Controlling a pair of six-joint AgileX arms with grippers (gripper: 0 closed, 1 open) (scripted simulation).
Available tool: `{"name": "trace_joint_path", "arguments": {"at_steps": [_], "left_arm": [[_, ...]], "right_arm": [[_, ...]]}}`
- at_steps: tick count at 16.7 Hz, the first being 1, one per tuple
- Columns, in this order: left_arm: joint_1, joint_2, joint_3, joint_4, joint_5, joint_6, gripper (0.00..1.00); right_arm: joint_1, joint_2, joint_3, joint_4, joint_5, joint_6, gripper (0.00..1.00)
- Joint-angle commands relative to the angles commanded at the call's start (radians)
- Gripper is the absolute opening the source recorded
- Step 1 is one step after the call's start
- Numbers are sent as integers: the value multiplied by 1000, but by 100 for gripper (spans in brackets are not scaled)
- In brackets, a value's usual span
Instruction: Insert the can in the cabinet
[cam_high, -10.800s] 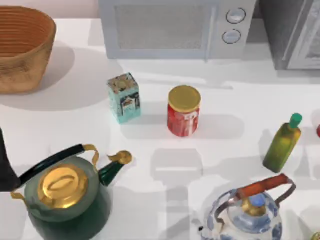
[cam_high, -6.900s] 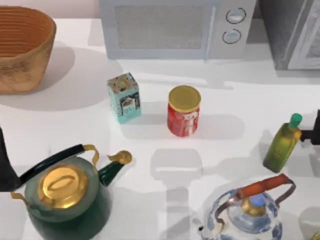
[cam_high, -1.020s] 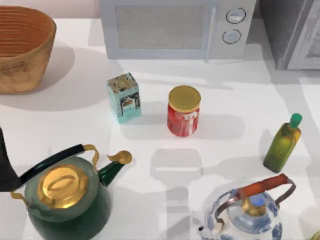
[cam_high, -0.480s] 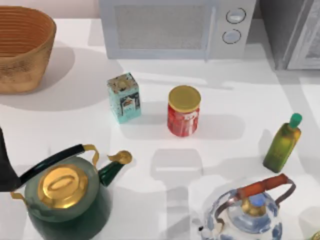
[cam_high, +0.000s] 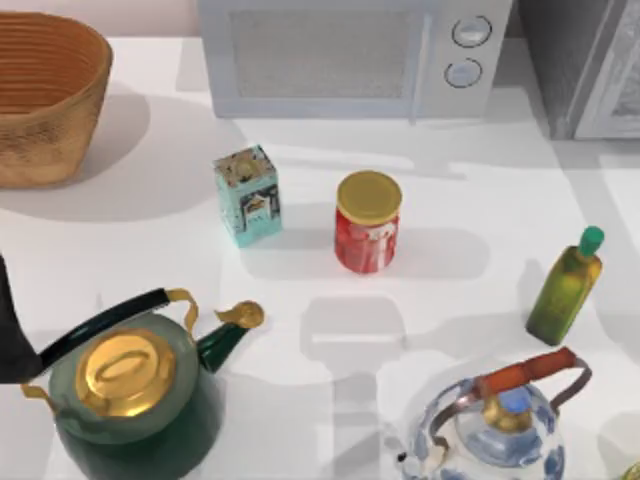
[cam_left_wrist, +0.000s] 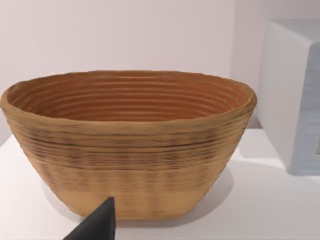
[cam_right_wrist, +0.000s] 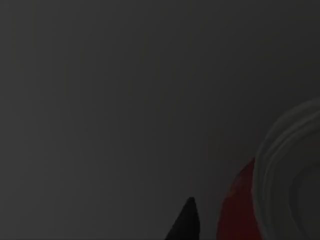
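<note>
The can (cam_right_wrist: 239, 207) appears in the right wrist view as a red side under a ribbed grey top, close up against a dark grey surface. A black part of my right gripper (cam_right_wrist: 186, 222) sits just beside it; whether it holds the can cannot be told. The cabinet (cam_high: 565, 70) is the dark grey box at the table's back right corner, with a lighter grey framed door panel (cam_high: 618, 80). My left arm (cam_high: 6, 330) is parked at the table's left edge, and its gripper (cam_left_wrist: 97, 226) faces the basket.
A white microwave (cam_high: 350, 55) stands left of the cabinet. A woven basket (cam_high: 45, 95) is at back left. A teal box (cam_high: 247, 195), a red jar with gold lid (cam_high: 367, 222), an oil bottle (cam_high: 566, 288), a green kettle (cam_high: 135, 395) and a blue-white kettle (cam_high: 495, 425) crowd the table.
The red sliver of the can has left the table's right edge by the bottle, as has the right gripper that came beside it. In the last second only shadows at right shifted.
</note>
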Motion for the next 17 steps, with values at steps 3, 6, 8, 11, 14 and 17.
{"name": "trace_joint_path", "arguments": {"at_steps": [3, 6, 8, 11, 14, 17], "left_arm": [[0, 0, 0, 0, 0, 0, 100], [0, 0, 0, 0, 0, 0, 100], [0, 0, 0, 0, 0, 0, 100], [0, 0, 0, 0, 0, 0, 100], [0, 0, 0, 0, 0, 0, 100], [0, 0, 0, 0, 0, 0, 100]], "right_arm": [[0, 0, 0, 0, 0, 0, 38], [0, 0, 0, 0, 0, 0, 60], [0, 0, 0, 0, 0, 0, 75], [0, 0, 0, 0, 0, 0, 98], [0, 0, 0, 0, 0, 0, 100], [0, 0, 0, 0, 0, 0, 100]]}}
